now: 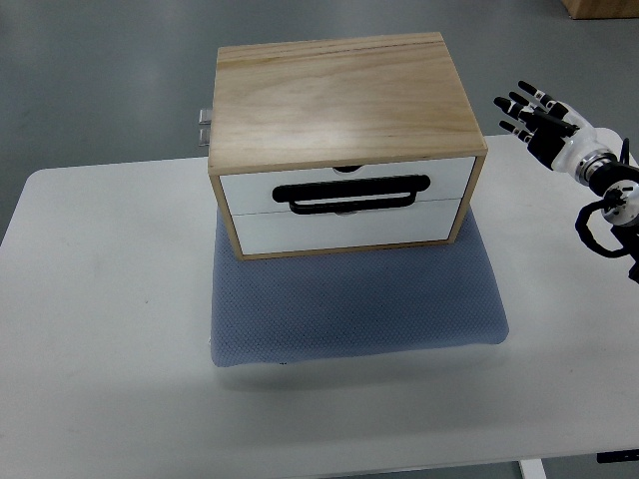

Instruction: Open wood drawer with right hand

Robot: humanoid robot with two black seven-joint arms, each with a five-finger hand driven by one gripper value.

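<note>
The right hand (536, 117) shows at the far right of the scene, its arm coming in from the right edge; its dark-tipped fingers (519, 103) are spread and extended toward the left, holding nothing and touching nothing; it hangs well apart from the wooden drawer box (344, 110), off that box's right side. The box stands on a blue-grey mat (354, 309) laid on the white table (100, 329); its pale wood top faces up and its near face shows two white drawer fronts, one above the other; both sit flush with the frame, so the drawers are shut. A black handle (352, 193) runs across the upper front.
</note>
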